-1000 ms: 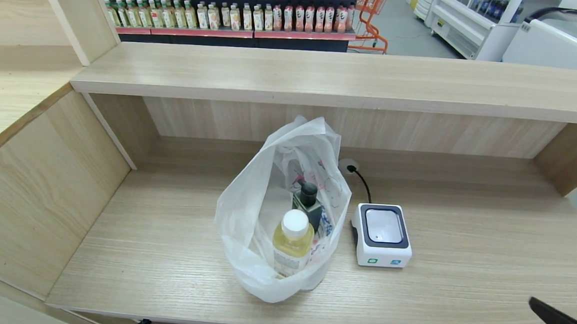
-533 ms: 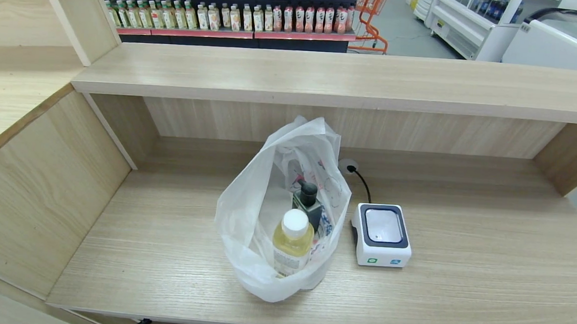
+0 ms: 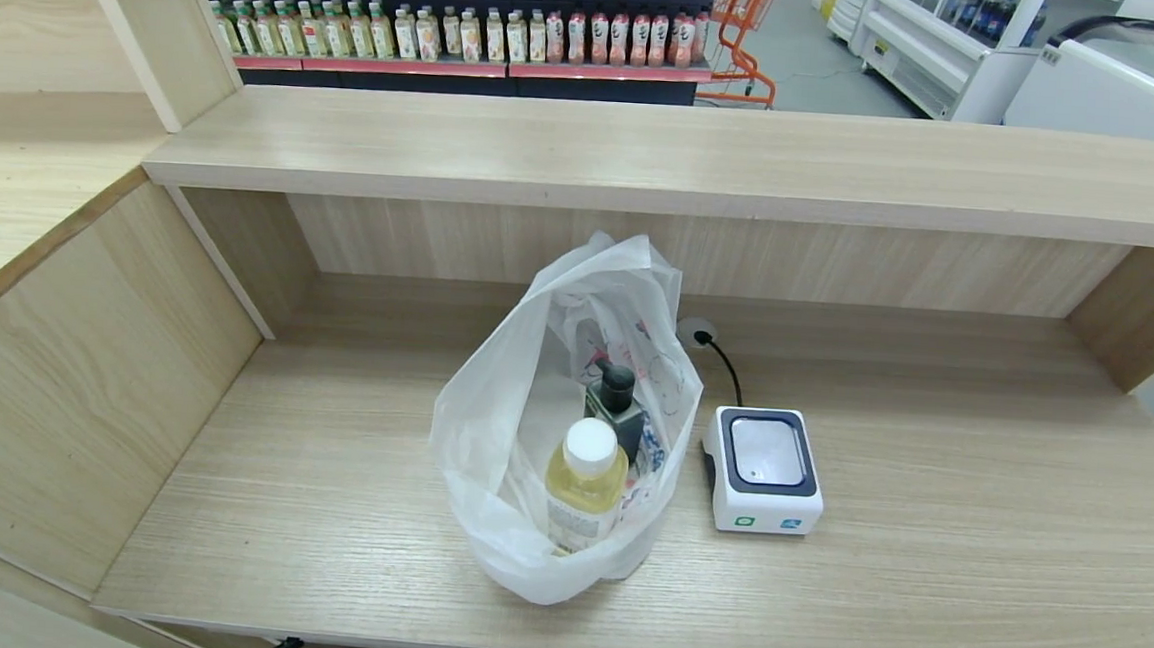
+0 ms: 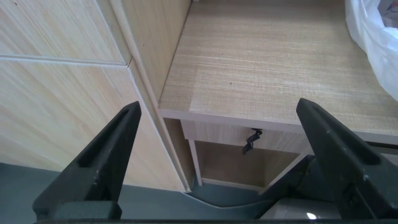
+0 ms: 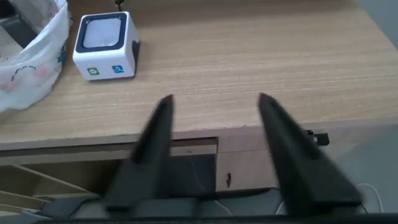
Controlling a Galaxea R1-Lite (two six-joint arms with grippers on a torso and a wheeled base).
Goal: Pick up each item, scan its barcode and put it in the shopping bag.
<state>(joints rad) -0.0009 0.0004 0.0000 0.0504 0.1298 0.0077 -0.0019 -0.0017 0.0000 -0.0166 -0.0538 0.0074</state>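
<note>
The left gripper (image 4: 217, 162) is spread wide and holds nothing; it hangs low off the near left corner of the counter (image 4: 261, 68), with the edge of the shopping bag (image 4: 380, 37) farther in. The right gripper (image 5: 217, 149) is only about half open and empty, poised just off the counter's near edge on the right side, and the scanner (image 5: 106, 45) lies well beyond it. In the head view the shopping bag (image 3: 487, 409) stands open in the middle of the counter, with the scanner (image 3: 764, 468) just beside it, to its right, and its cable (image 3: 725, 368) running back to a socket. 2 items stand upright inside the bag: a yellow bottle (image 3: 585, 485) with a white cap at the front and a dark pump bottle (image 3: 615, 407) behind it. The task looks done or nearly so: these 2 are bagged, though whether each was scanned cannot be told.
</note>
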